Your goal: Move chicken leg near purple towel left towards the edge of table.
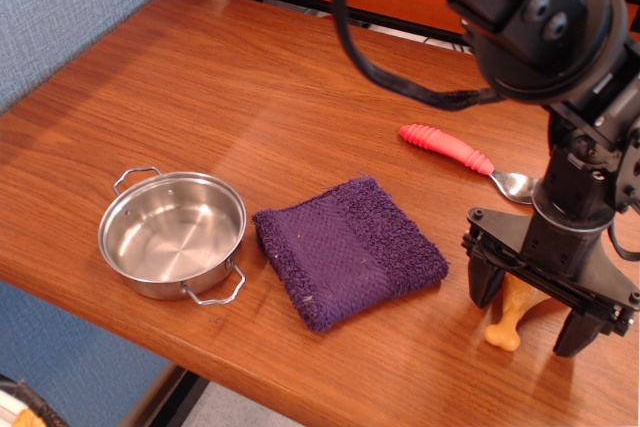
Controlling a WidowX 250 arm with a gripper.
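- Reddish-brown wood grain is running across the whole table (250, 87), whose rounded front edge is cutting diagonally from the left side of the frame down toward the bottom centre.
- Nearest the viewer at lower right, the orange-tan chicken leg (510, 315) is lying on the wood with its knobbed bone tip pointing toward the bottom of the frame; its thicker end is disappearing behind the black gripper body.
- Straddling that drumstick, the gripper (533, 316) is hanging with its two dark fingers (484, 285) spread wide apart, one standing on each side of the toy. Whether either finger is touching it cannot be told from this view.
- Just to the left of the gripper, near the centre bottom, the purple towel (347, 249) is lying flat, turned at an angle, with a smoother woven band crossing its fuzzy pile. A strip of bare wood is separating it from the chicken leg.
- Further left, the steel pan (172, 233) is sitting upright with two wire handles, its shiny bowl showing nothing inside. It is sitting just beside the towel's left corner.
- Farther back, right of centre, a spoon (463, 157) with a ribbed pink-red handle and a metal bowl is lying on the tabletop, its bowl end reaching toward the arm.
- Filling the upper right, the bulky black arm (545, 17) with looping cables is leaning down over the scene.
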